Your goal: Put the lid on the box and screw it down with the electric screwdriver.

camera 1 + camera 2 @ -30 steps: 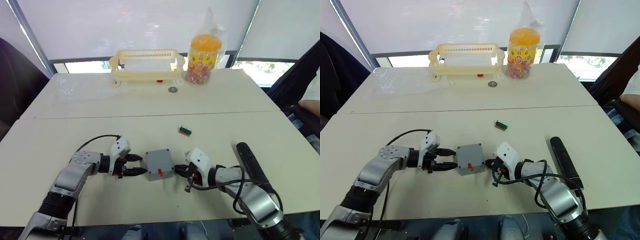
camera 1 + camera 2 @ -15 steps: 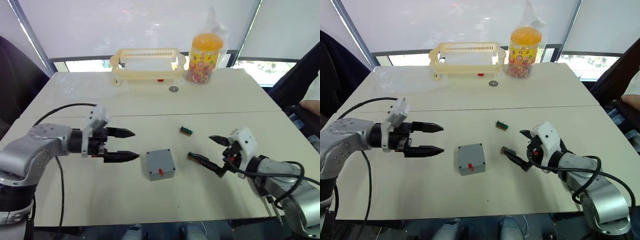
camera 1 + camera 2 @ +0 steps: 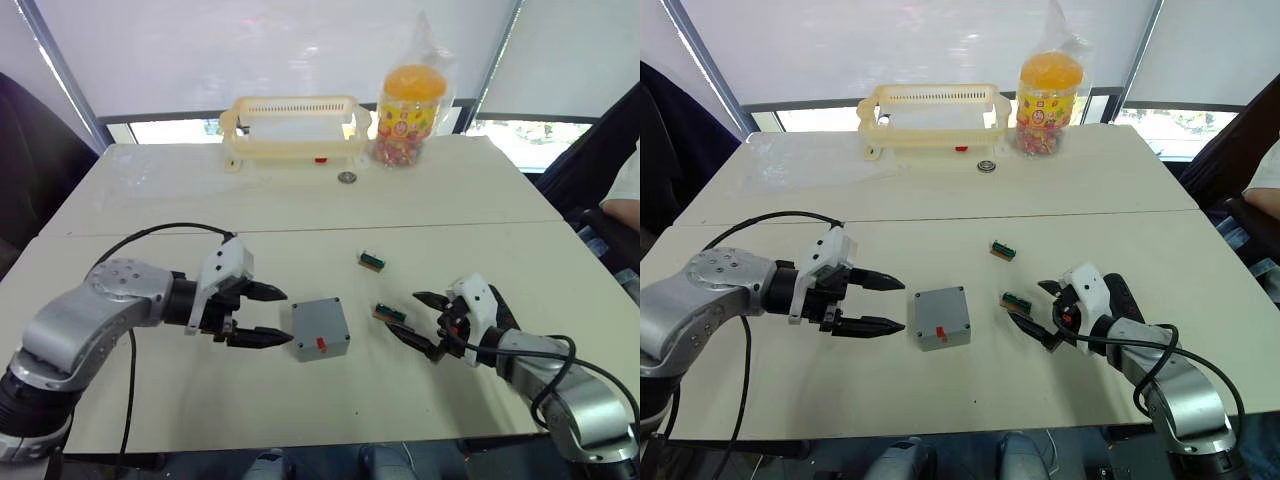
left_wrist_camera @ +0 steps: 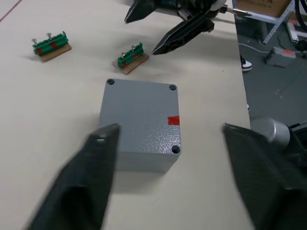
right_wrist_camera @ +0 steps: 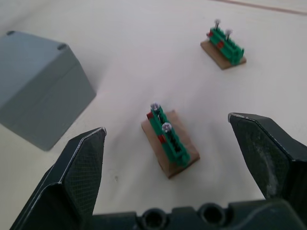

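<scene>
Cream table (image 3: 150,400), window blinds behind; grey box (image 3: 320,327) stood closed at centre, red mark on its near side.
Left gripper (image 3: 268,315) held spread beside the box; right gripper (image 3: 1044,313) held spread around a green block (image 5: 169,141), untouched.

Bare table (image 3: 150,400) around the box (image 3: 320,328); green block (image 3: 390,313) beside right tool (image 3: 425,322).
</scene>
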You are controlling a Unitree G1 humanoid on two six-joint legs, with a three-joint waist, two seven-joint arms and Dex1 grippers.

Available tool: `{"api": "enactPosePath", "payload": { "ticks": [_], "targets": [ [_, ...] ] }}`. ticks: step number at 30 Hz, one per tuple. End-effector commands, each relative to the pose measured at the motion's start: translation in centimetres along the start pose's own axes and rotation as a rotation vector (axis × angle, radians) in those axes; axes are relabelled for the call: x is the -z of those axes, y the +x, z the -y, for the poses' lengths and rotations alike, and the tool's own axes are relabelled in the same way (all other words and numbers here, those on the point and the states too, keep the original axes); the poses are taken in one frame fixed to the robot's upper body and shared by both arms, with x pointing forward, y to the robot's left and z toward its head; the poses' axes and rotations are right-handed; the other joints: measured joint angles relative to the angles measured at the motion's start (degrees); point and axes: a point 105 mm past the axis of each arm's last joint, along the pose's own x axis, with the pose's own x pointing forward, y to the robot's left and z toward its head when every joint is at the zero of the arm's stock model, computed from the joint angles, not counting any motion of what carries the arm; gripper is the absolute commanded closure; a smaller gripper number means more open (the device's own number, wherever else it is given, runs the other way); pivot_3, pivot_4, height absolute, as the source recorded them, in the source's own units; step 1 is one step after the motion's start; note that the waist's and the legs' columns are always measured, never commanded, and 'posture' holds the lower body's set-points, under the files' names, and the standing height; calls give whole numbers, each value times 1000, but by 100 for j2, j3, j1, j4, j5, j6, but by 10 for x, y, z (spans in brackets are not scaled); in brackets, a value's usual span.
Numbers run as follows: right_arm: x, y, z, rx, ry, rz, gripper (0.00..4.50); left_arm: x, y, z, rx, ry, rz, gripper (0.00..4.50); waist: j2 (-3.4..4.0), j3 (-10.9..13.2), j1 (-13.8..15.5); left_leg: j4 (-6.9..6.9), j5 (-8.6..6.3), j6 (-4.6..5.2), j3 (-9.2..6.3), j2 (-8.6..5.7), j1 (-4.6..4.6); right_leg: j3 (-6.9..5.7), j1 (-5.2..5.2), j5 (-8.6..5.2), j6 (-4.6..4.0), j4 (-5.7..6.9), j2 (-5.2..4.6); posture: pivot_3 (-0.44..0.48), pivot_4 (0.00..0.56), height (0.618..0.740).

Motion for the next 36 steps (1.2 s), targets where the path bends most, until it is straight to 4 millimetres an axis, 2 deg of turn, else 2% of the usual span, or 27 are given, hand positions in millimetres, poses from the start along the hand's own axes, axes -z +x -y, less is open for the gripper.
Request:
{"api": "enactPosePath", "payload": {
  "ticks": [1,8,11,15,27,28,31,36],
  "targets": [
    [-3,3,-3,-17,-19,32,0,-9,-3,4,6,46,4,1815,0,0,0,0,0,0,0,0,0,0,0,0,0,0,0,0,150,740],
    [-3,12,0,-15,-4,54,0,-4,-2,3,-5,44,-6,1815,1,1,-4,0,0,0,0,0,0,0,0,0,0,0,1,0,150,740],
    [-2,14,1,-9,-2,58,919,-3,-1,3,-8,40,-3,1871,1,1,-1,0,0,0,0,0,0,0,0,0,0,0,1,0,150,740],
    [-4,16,1,-12,5,73,2923,-1,0,4,-12,34,-4,1871,1,1,-1,0,0,0,0,0,0,0,0,0,0,0,1,0,150,740],
    [1,21,4,5,-14,56,2923,2,1,2,-36,37,-5,1871,1,0,-1,0,0,0,0,0,0,0,0,0,0,0,1,0,150,740],
    [1,21,5,7,-14,56,3474,3,1,2,-37,36,-5,1871,1,0,-1,0,0,0,0,0,0,0,0,1,0,1,1,0,150,740],
    [1,21,6,11,-10,62,4488,3,2,2,-38,35,-6,1871,1,0,-2,0,0,0,0,0,1,0,0,1,0,1,1,0,150,740],
    [2,20,5,9,-11,60,4488,5,2,1,-43,35,-11,1871,2,0,-1,0,0,0,0,0,1,0,0,1,0,1,1,0,150,740]
  ]
}}
